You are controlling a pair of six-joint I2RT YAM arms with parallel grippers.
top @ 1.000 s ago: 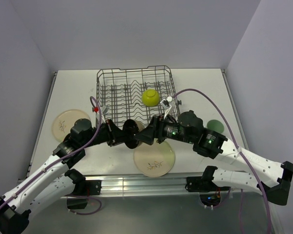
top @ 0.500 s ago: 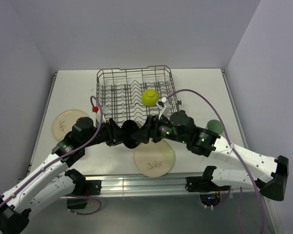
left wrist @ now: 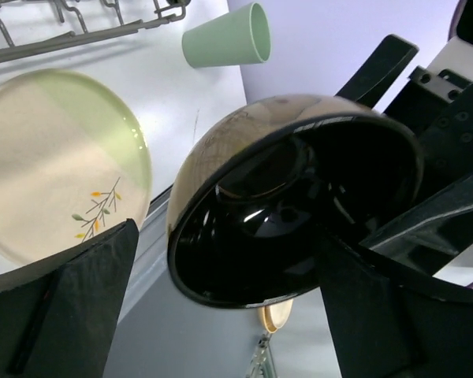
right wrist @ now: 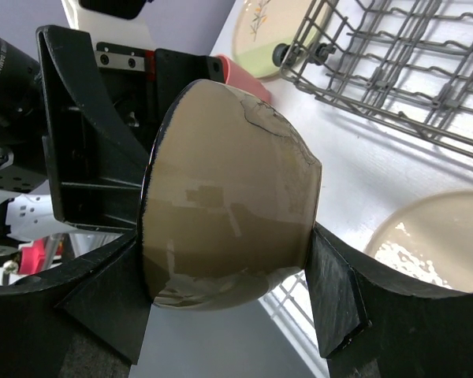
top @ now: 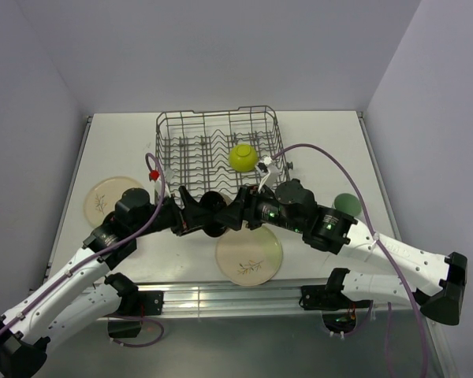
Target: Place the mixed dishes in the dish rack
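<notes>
Here, at the far left, a small plate [top: 104, 198] lies on the table. Next comes the left gripper [top: 188, 219]: the black bowl [top: 211, 214] sits between its fingers, but they stand slack. The bowl hangs in the air, just in front of the rack [top: 193, 153]. The right gripper [top: 238, 214] is clamped on the bowl's outer wall, 1 finger on each side. We judge this a handover, and the risk lies there. If 1 arm pulls while the other grips, the glossy bowl could slip. It could then drop near the big plate [top: 248, 256] or knock the rack's near wall.
</notes>
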